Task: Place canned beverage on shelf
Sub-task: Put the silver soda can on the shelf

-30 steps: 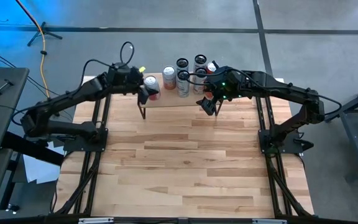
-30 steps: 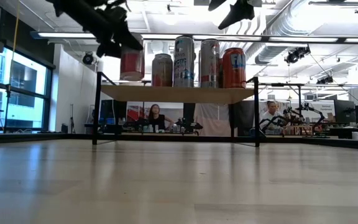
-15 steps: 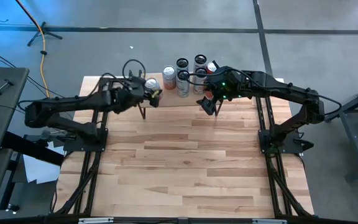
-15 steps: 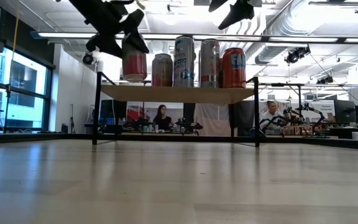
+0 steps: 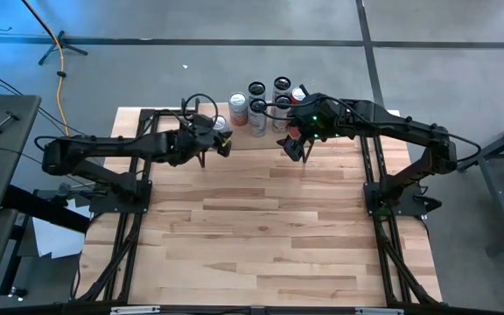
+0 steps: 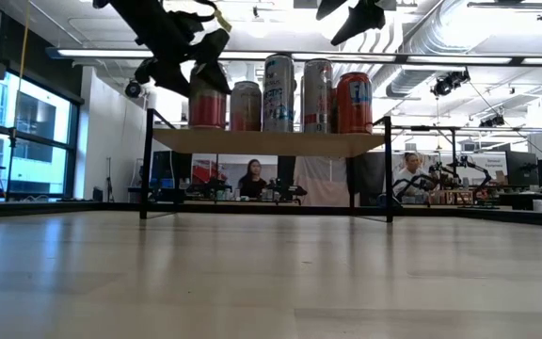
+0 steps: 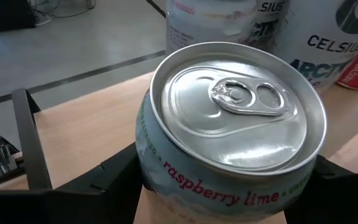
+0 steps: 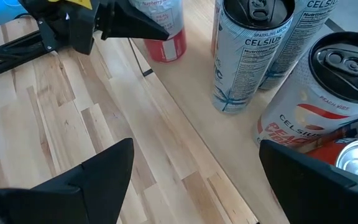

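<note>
The canned beverage (image 7: 229, 124), a raspberry lime can with a red lower half (image 6: 207, 104), stands upright at the left end of the shelf (image 6: 271, 141). Its base is down at the plank's top (image 8: 229, 162). My left gripper (image 5: 216, 142) is shut on it, reaching in from the table's left. My right gripper (image 8: 191, 180) hovers open above the shelf's right front part (image 5: 297, 145), holding nothing. My left gripper pinches the can's side wall below the rim (image 7: 151, 168), one finger (image 7: 104, 180) on each side. The fingers come from the table's left, slanting down. The can is upright, top up, its base (image 8: 166, 55) at the plank near the left corner.
Several other cans (image 5: 257, 105) stand in a cluster on the shelf to the right of the held one (image 6: 316, 94). The shelf stands at the far edge of the wooden table (image 5: 261, 227). People sit at benches in the room beyond (image 6: 250, 174).
My left arm has swung toward the table's near edge and its wrist has rolled. It has carried the can a little toward the right and down, from clear above the plank to the plank's top. The grip has stayed the same.
</note>
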You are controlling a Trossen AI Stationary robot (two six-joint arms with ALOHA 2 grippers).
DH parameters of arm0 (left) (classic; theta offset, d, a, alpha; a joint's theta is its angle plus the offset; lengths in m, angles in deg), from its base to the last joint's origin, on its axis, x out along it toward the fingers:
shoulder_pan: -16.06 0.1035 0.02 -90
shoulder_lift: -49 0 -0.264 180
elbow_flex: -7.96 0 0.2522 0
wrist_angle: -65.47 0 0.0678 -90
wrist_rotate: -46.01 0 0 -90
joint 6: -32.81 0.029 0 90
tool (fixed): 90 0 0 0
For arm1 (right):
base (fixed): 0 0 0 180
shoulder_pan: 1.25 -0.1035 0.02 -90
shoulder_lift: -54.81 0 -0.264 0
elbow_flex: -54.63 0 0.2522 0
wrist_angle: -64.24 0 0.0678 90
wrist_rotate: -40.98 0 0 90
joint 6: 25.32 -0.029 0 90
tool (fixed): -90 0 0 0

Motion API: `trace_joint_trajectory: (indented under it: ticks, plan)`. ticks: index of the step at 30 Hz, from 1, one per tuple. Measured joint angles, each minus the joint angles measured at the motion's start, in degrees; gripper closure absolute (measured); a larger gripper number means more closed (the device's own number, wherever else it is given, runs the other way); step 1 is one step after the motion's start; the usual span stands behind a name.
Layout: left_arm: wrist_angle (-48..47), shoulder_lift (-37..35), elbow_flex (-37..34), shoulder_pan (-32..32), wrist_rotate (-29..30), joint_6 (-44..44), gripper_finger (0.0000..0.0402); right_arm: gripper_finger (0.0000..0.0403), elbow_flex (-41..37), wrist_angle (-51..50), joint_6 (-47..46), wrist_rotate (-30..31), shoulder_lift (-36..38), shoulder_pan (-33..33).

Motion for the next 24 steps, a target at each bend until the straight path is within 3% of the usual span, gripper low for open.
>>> trace_joint_trajectory:
  ticks: [9,24]
  plan:
    - [1.12,0.09,-0.12,0.01,-0.95,0.19,0.0129,0.0068,0.00,0.00,-0.02,-0.03,0.00,0.00]
    - [2.82,0.04,-0.12,0.25,-5.75,3.05,0.0126,0.0068,0.00,-0.01,-0.90,-0.22,0.00,0.00]
